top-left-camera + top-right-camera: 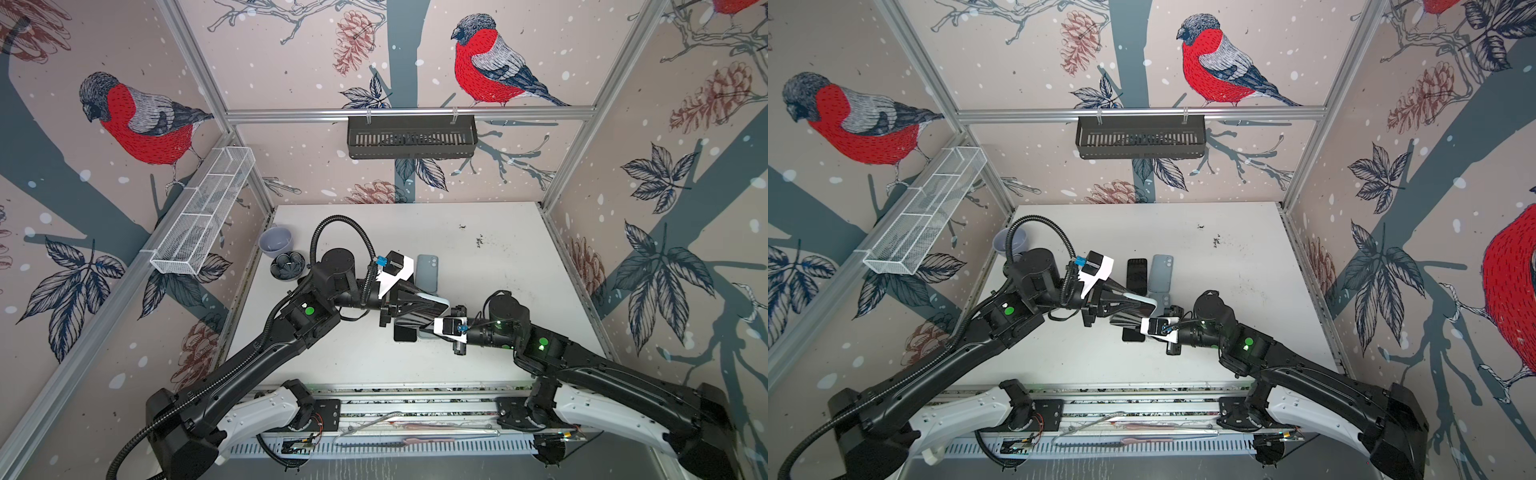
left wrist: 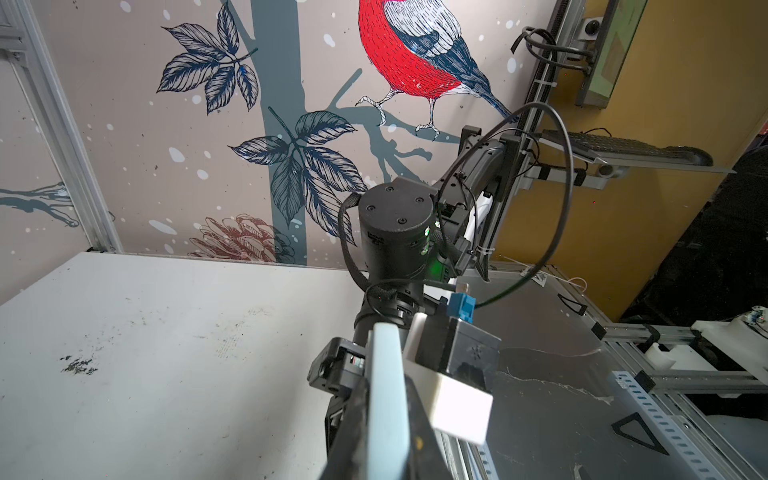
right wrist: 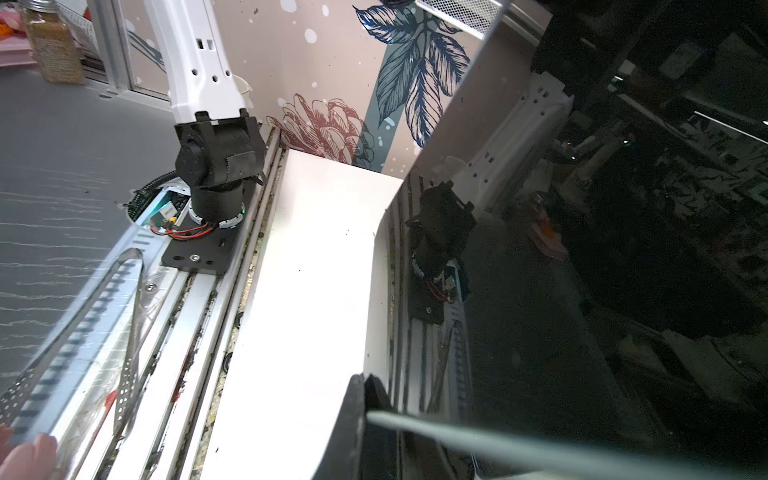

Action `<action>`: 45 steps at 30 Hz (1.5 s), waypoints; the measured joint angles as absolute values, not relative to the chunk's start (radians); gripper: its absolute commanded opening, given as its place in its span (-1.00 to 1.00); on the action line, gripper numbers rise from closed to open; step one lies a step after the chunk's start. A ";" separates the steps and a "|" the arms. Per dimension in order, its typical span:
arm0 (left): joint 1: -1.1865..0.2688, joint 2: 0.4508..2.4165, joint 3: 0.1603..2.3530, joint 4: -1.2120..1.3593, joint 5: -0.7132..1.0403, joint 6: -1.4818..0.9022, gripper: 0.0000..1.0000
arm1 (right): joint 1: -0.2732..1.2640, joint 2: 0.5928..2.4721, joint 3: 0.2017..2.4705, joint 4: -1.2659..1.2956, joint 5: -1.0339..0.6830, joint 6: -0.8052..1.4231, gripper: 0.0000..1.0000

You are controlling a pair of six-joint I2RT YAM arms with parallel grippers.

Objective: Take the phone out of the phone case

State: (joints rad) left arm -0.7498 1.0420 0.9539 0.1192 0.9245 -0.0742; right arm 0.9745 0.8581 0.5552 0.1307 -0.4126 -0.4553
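- The phone [image 1: 417, 313], in its phone case [image 1: 438, 300], hangs above the middle of the table [image 1: 374, 361], between my two arms.
- The left gripper [image 2: 386, 388] is closed narrow on the pale blue wall of the phone case. The left wrist view shows this wall between the fingers.
- The right gripper [image 1: 426, 328] is closed narrow too, and I judge that it holds the end of the phone. In the right wrist view the dark glass is close against one finger [image 3: 359, 415].
- How deep the phone sits in the case, I cannot tell.
- Risk: both grips are thin edge grips. If I pull the arms apart too fast, the glass may slip out of the right fingers and the phone will fall.
- Risk: if the case lets go suddenly, the phone can swing and strike the table.
- Risk: if I twist instead of peeling, the soft case may only bend and no corner comes free.
- Directly below lies a dark flat object [image 1: 405, 334]. A dropped phone would land on it.
- Just on the far side lie a second black phone [image 1: 1137, 276] and a grey-blue case [image 1: 1162, 274]. A sweep of the left arm that way could push them.
- At the far left a pale bowl [image 1: 275, 240] and a dark bowl [image 1: 287, 266] stand near the left arm, so I have little room to pull that arm back.
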 measured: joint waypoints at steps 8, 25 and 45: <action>-0.749 1.098 0.954 0.203 0.955 -0.131 -1.00 | 0.992 0.872 0.558 0.133 -0.370 -0.514 -0.70; -0.708 1.094 0.911 0.272 0.843 -0.304 -1.00 | 1.000 0.815 0.505 0.275 -0.193 -0.626 0.05; -0.602 0.841 0.670 0.468 0.502 -0.810 -1.00 | 0.835 0.732 0.503 0.436 -0.107 0.082 0.68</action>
State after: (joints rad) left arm -0.6018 0.8413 0.6704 0.4679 0.5022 -0.8101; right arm 0.8349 0.7322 0.5026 0.4358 -0.1066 0.0822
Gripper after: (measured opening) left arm 0.124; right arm 0.846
